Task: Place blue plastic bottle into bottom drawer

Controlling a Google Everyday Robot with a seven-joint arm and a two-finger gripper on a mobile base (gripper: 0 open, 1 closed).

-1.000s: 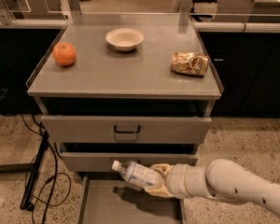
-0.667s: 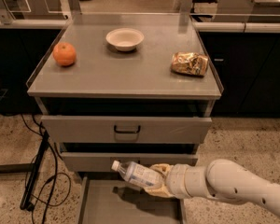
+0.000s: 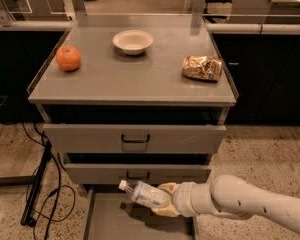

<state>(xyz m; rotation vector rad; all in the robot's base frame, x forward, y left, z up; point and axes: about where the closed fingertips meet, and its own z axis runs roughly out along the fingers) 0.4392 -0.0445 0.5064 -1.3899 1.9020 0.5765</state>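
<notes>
The blue plastic bottle (image 3: 144, 194) is a small clear bottle with a white cap and a pale blue-and-white label. It lies sideways, cap to the left, above the open bottom drawer (image 3: 107, 221), a shallow grey tray pulled out at the cabinet's foot. My gripper (image 3: 165, 204) comes in from the right on a white arm and is shut on the bottle's base end, holding it a little over the drawer floor.
The cabinet top holds an orange (image 3: 68, 58) at left, a white bowl (image 3: 133, 41) at the back middle and a crinkled snack bag (image 3: 202, 67) at right. Two upper drawers with dark handles (image 3: 135, 139) stand slightly open. Black cables (image 3: 40, 184) hang at the left.
</notes>
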